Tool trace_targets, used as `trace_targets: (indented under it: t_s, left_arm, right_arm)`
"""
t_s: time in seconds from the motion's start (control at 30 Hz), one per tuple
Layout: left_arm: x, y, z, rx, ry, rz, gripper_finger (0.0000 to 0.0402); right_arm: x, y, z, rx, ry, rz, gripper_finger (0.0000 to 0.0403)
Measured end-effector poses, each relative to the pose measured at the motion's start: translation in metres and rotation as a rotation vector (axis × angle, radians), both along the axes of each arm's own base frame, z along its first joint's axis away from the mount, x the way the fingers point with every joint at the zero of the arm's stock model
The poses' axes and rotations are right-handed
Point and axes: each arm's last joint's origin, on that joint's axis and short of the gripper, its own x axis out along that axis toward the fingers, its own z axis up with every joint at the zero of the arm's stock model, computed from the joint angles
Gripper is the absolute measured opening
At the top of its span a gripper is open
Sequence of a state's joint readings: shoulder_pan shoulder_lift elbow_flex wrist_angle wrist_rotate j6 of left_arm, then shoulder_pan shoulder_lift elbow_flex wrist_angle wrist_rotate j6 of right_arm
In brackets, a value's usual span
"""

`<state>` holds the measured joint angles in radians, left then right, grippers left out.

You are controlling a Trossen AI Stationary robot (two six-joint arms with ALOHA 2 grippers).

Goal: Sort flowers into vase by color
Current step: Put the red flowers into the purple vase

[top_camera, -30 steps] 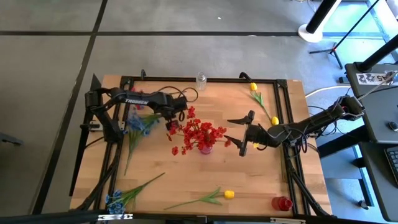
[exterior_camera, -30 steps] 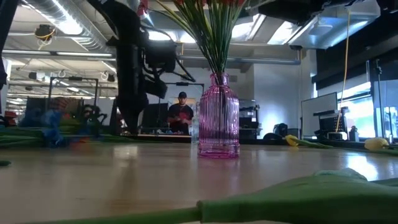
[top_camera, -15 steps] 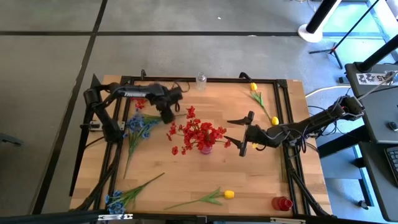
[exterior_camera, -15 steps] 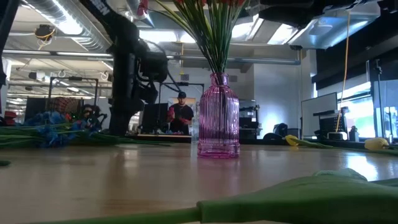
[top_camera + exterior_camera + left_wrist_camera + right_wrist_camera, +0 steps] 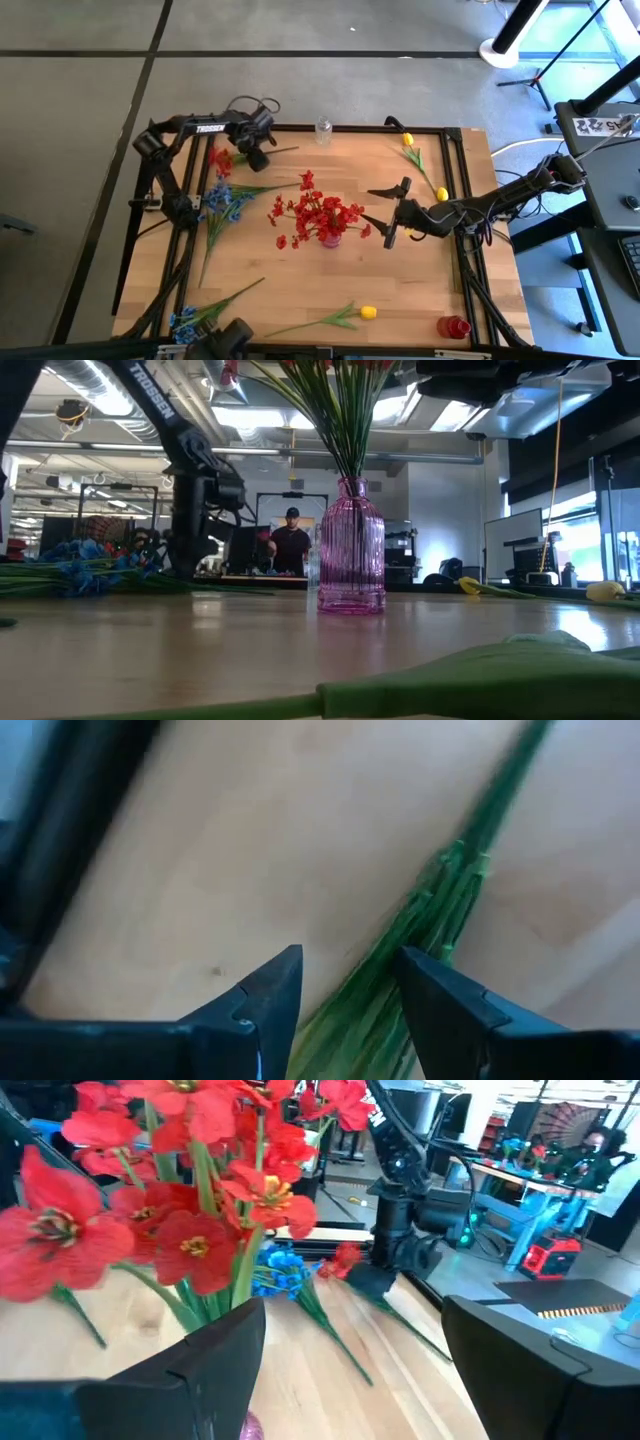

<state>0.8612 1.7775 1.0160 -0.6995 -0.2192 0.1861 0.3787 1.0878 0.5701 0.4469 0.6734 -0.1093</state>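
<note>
A pink glass vase (image 5: pixel 329 240) at the table's middle holds red flowers (image 5: pixel 322 212). One more red spray (image 5: pixel 222 160) lies at the far left, its green stem (image 5: pixel 440 905) running toward the table's right. My left gripper (image 5: pixel 256 152) stands open over that stem, a finger on either side of it (image 5: pixel 345 975); I see no touch. Blue flowers (image 5: pixel 226 200) lie just nearer. My right gripper (image 5: pixel 372 208) hangs open to the right of the vase, facing the red flowers (image 5: pixel 190 1200), with nothing between its fingers (image 5: pixel 350 1345).
A small clear vase (image 5: pixel 323 128) stands at the far edge and a red vase (image 5: pixel 453 326) at the near right corner. Yellow tulips lie at the far right (image 5: pixel 407 140), the right (image 5: pixel 441 193) and near the front (image 5: pixel 368 312). A blue bunch (image 5: pixel 185 320) lies near left.
My left gripper has drawn away from the vase toward the table's far left, and now stands over the stem of the red spray lying there. The vase and its flowers have stayed put.
</note>
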Motion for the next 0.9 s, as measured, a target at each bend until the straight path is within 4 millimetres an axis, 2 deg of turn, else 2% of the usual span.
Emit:
trace_targets:
  t_s: [0.2, 0.33, 0.47, 0.67, 0.9]
  left_arm:
    - [0.009, -0.007, -0.004, -0.009, 0.040, -0.096, 0.0163]
    - [0.009, -0.015, 0.006, 0.007, 0.055, -0.135, 0.0164]
    - [0.006, -0.019, 0.019, -0.008, -0.002, -0.137, 0.0164]
    - [0.007, -0.018, 0.016, -0.077, -0.065, -0.144, 0.0164]
    - [0.012, -0.013, 0.001, -0.088, -0.068, -0.147, 0.0163]
  right_arm:
    - [0.000, 0.000, 0.000, 0.018, -0.009, -0.001, 0.0303]
    - [0.000, 0.000, 0.000, 0.025, -0.007, -0.001, 0.0303]
    - [0.000, 0.000, 0.000, 0.025, -0.007, -0.002, 0.0303]
    - [0.000, 0.000, 0.000, 0.023, -0.002, -0.002, 0.0303]
    - [0.000, 0.000, -0.003, 0.025, 0.021, -0.003, 0.0303]
